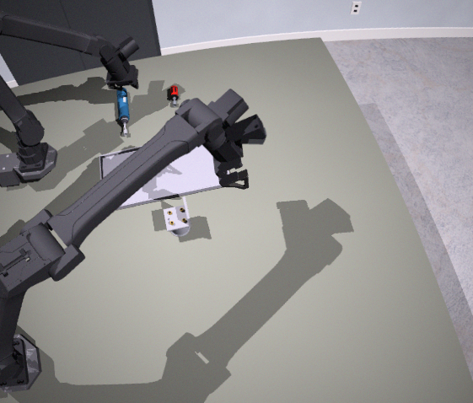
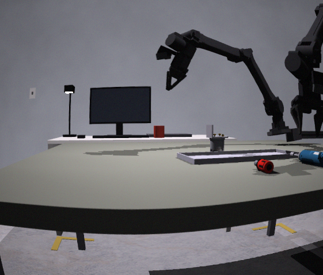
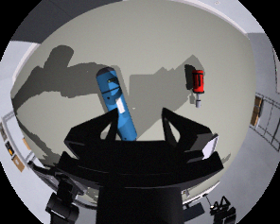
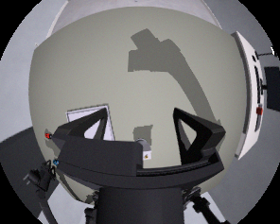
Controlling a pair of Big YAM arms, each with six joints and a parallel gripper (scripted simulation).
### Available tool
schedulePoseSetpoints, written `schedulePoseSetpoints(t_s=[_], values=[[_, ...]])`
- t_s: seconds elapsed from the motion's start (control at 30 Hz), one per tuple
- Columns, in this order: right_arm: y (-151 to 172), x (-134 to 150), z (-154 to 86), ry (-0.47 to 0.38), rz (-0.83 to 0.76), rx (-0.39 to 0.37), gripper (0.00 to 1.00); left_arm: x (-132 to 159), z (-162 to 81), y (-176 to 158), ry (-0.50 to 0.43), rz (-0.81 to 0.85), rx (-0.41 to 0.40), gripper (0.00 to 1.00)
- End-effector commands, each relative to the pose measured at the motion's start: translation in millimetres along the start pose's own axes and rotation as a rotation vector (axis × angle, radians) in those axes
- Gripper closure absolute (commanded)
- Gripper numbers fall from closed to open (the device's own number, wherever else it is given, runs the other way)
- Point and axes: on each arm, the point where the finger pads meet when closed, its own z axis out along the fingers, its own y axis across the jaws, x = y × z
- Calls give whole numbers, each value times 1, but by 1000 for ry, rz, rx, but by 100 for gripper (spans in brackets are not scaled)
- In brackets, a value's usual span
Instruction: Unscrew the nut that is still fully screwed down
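The joint module (image 1: 176, 219) (image 2: 217, 144) (image 4: 144, 148) stands upright in front of the tray, with a white bracket on top and small brass nuts (image 1: 176, 216) (image 2: 220, 134) on its studs. I cannot tell which nut sits lowest. The blue nut driver (image 1: 122, 108) (image 2: 316, 157) (image 3: 115, 105) lies flat on the table behind the tray. My left gripper (image 1: 121, 84) (image 2: 307, 123) (image 3: 140, 112) is open, a little above the driver's rear end. My right gripper (image 1: 234, 177) (image 2: 171, 84) (image 4: 140, 111) is wide open and empty, high above the table to the side of the module.
A shallow white tray (image 1: 103, 166) (image 2: 202, 161) (image 4: 85, 113) lies between the module and the tools, partly under the right arm. A short red tool (image 1: 174, 91) (image 2: 263, 165) (image 3: 197, 81) (image 4: 48, 135) lies beside the blue driver. A side desk with a monitor (image 2: 120, 104) stands beyond the table.
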Motion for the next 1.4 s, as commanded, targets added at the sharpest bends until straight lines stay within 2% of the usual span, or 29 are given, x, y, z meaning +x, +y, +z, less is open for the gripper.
schedulePoseSetpoints(t_s=[0.0,0.03,0.37,0.43,0.47,1.1,1.13,1.37], values=[[1,-16,-18,-35,19,-22,0,-22,-15,-16,-14,-63,28,35],[1,-16,-18,-35,19,-22,0,-18,-7,-9,19,-83,-1,35],[1,-16,-18,-35,19,-22,0,-1,2,29,226,-286,-125,35],[1,-16,-18,-35,19,-22,0,-3,-1,29,220,-287,-119,35],[1,-16,-18,-35,19,-22,0,-5,-10,23,204,-279,-96,35],[1,-16,-18,-35,19,-22,0,-1,-10,19,203,-275,-94,35],[1,-16,-18,-35,19,-22,7,-2,-10,19,203,-272,-94,35],[1,-16,-18,-35,19,-22,7,-2,-10,19,203,-272,-94,35]])
